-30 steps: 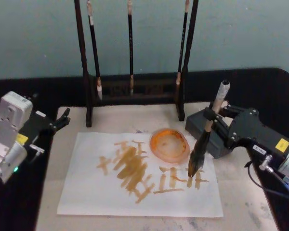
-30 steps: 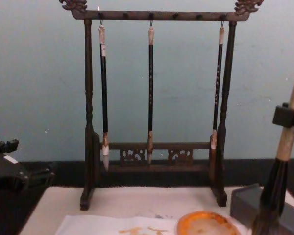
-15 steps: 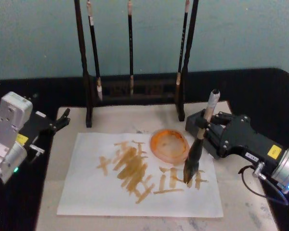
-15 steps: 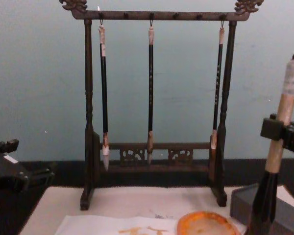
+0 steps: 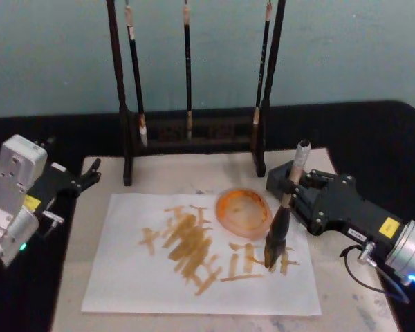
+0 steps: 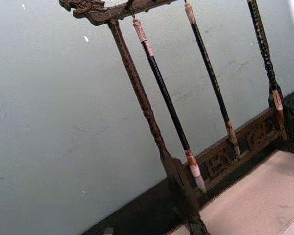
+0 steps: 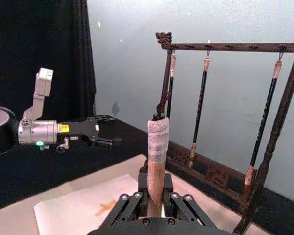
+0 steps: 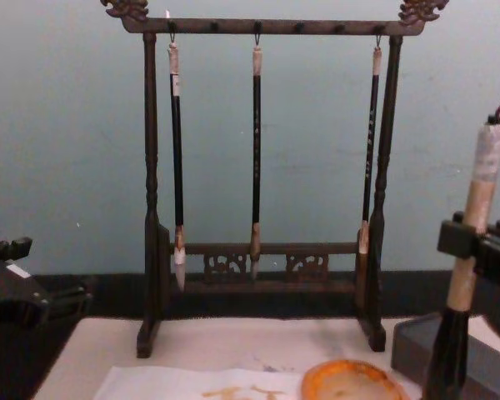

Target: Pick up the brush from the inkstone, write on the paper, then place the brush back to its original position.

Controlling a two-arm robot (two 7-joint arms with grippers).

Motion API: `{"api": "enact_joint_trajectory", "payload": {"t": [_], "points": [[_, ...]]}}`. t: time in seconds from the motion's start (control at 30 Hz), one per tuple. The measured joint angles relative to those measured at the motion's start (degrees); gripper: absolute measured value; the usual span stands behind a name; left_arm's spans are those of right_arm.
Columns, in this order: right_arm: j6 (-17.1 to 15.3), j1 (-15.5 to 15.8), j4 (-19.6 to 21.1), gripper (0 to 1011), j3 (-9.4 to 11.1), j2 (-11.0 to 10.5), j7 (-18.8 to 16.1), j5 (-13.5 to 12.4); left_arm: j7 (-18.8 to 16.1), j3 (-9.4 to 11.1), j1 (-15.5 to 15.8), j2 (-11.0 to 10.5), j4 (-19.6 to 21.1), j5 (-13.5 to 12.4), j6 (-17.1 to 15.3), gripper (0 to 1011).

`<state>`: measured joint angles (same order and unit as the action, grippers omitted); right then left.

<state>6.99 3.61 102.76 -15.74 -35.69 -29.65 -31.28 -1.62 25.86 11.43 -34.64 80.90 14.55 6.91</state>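
The brush (image 5: pixel 282 218) stands nearly upright, with my right gripper (image 5: pixel 291 191) shut on its tan handle. Its dark bristle tip meets the paper (image 5: pixel 124 277) among the orange-yellow strokes near the sheet's right side. The dark grey inkstone (image 5: pixel 279 180) sits just behind the gripper. In the chest view the brush (image 8: pixel 467 275) rises at the right edge, clamped by the right gripper (image 8: pixel 471 242), with the inkstone (image 8: pixel 487 367) beside it. The right wrist view looks up along the brush (image 7: pixel 157 156) from the right gripper (image 7: pixel 154 196). My left gripper (image 5: pixel 90 173) rests open at the table's left, off the paper.
An orange dish (image 5: pixel 243 209) lies on the paper just left of the brush. A dark wooden rack (image 5: pixel 194 131) with three slim hanging brushes stands on the back part of the beige mat (image 5: pixel 346 290). The left gripper (image 7: pixel 100 134) shows far off in the right wrist view.
My right gripper has sunk and drawn in toward the paper, carrying the brush. The brush's top has come down and left. The left arm has stayed put.
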Motion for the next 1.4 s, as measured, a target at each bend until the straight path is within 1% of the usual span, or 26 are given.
{"api": "enact_joint_trajectory", "payload": {"t": [0.2,0.43,0.63,1.07,1.4], "points": [[0.9,0.0,-0.5,177,0.1,0.5,-0.7,0.1,0.0,0.0,0.0,0.0,0.0,0.0,0.0,1010],[1.8,-0.1,-0.9,177,0.0,0.4,-2.2,0.2,0.0,0.0,0.0,0.0,0.0,0.0,0.0,1010],[2.6,-0.2,-1.4,177,-0.3,0.3,-2.9,1.0,0.0,0.0,0.0,0.0,0.0,0.0,0.0,1010],[3.8,-0.9,-2.5,177,-0.8,1.2,-2.8,3.0,0.0,0.0,0.0,0.0,0.0,0.0,0.0,1010],[3.9,-1.3,-2.9,177,-1.2,1.6,-2.9,3.5,0.0,0.0,0.0,0.0,0.0,0.0,0.0,1010]]}}
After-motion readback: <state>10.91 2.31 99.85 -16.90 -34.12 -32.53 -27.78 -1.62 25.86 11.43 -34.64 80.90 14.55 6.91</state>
